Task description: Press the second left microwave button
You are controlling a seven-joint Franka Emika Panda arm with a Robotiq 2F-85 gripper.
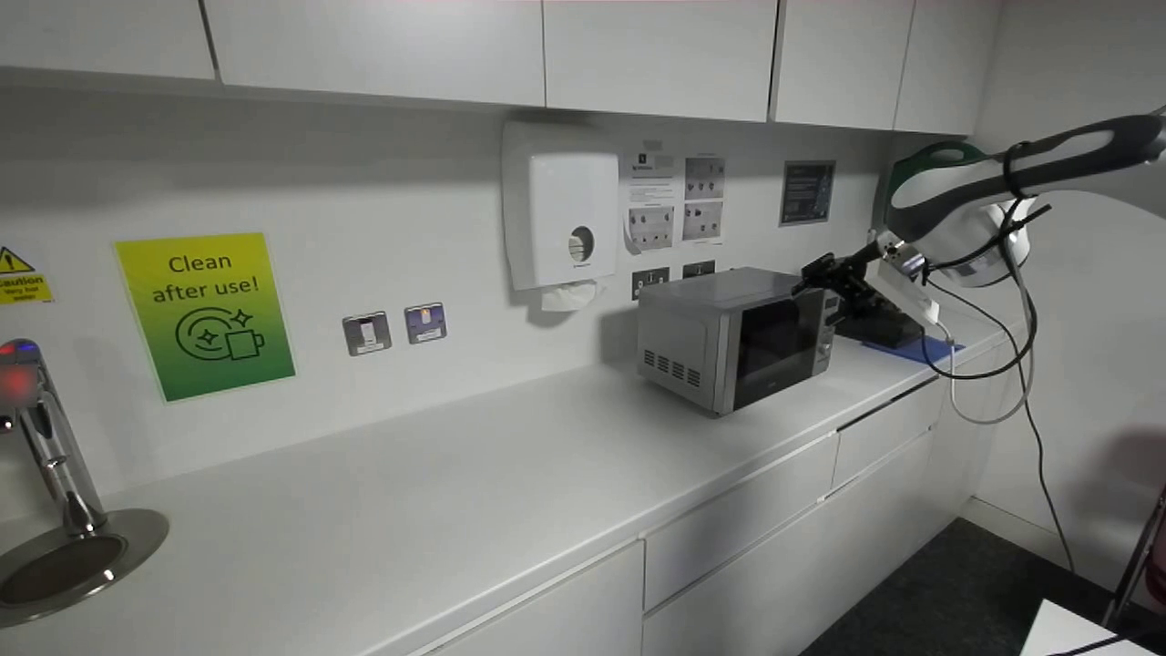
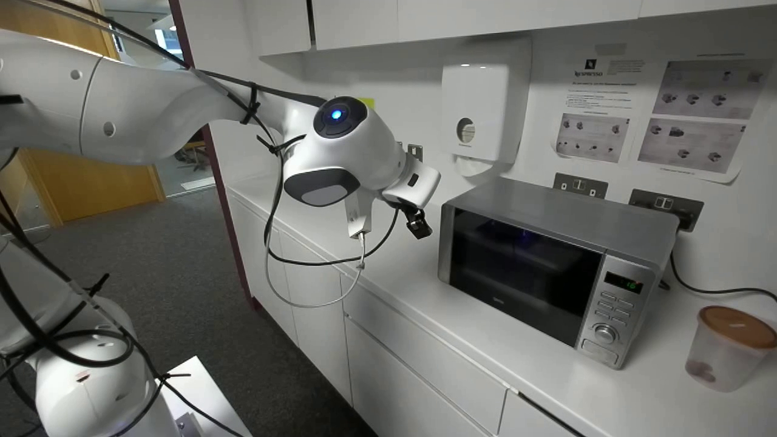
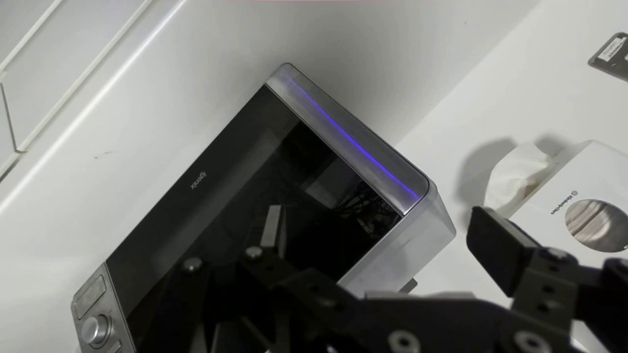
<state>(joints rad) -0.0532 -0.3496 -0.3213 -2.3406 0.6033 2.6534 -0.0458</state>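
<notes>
so your black two-fingered gripper (image 3: 378, 223) is spread wide: in the wrist view there's a big gap between its two fingers (image 3: 498, 252), and you've got nothing in its grip. you're not touching the boxy grey-silver metal microwave (image 2: 555, 267) either, since an exterior view shows clear space between the two.

count-wise, there's just one microwave, sitting on your long white desk (image 1: 392, 528) up near the white wall (image 1: 410, 191) in both exterior views. its dark glass front window (image 2: 522, 270) sits next to a narrow control strip (image 2: 614, 309), which gives you one round silver knob (image 2: 605, 334), one small dark display (image 2: 623, 282) lit with green digits, and six little grey buttons (image 2: 620, 312) in two columns.

besides that you've got one white wall-mounted plastic paper dispenser (image 1: 565, 205), one see-through plastic tub (image 2: 722, 355) with an orange-brown lid (image 2: 737, 328) near the control-strip end of the microwave, two dark rectangular socket plates (image 2: 580, 185) on the wall behind it, two square metal switch plates (image 1: 367, 334) farther along, one yellow-to-green printed sign (image 1: 208, 314) and one curved chrome tap (image 1: 56, 446).
</notes>
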